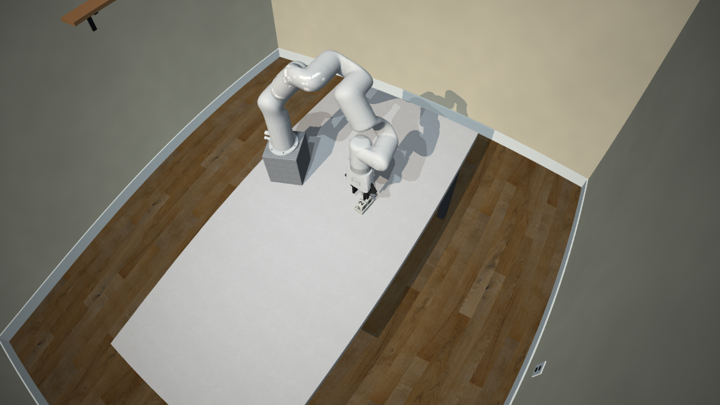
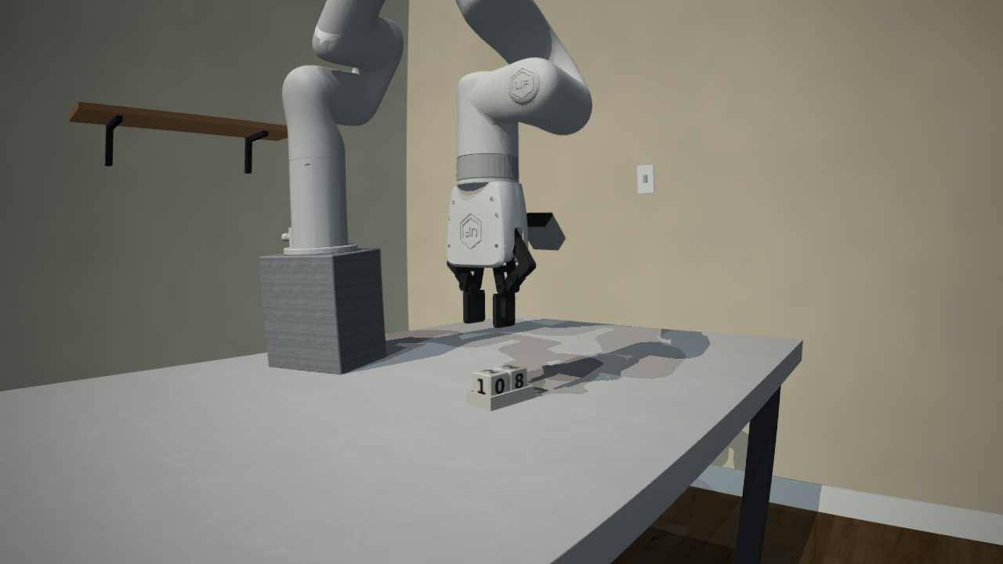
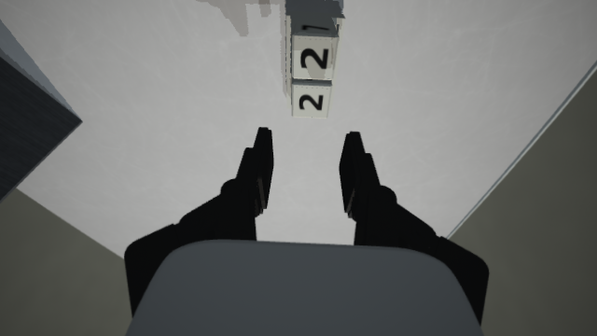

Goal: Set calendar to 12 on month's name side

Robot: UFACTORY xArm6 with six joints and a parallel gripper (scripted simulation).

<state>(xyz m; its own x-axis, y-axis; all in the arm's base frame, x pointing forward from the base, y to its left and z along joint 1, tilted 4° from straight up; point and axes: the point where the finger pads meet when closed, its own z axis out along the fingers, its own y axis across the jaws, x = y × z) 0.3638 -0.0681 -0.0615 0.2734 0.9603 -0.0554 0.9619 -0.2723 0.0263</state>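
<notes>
The small white calendar (image 1: 363,205) stands on the table, two digit cubes side by side in a low tray (image 2: 499,404). In the exterior view the near cube (image 2: 489,384) shows 1 on its end and 0 on its long side, and the far cube (image 2: 517,379) shows 8. In the wrist view both cube tops (image 3: 311,100) (image 3: 313,59) show a 2. I see no month name. My gripper (image 1: 363,192) (image 2: 488,321) (image 3: 307,147) hangs above the table just behind the calendar, fingers half apart with nothing between them.
The arm's grey base block (image 1: 284,163) (image 2: 322,309) (image 3: 28,131) stands to the left of the calendar. The table's right edge (image 2: 771,364) lies a short way beyond the calendar. A wooden shelf (image 2: 175,122) hangs on the left wall.
</notes>
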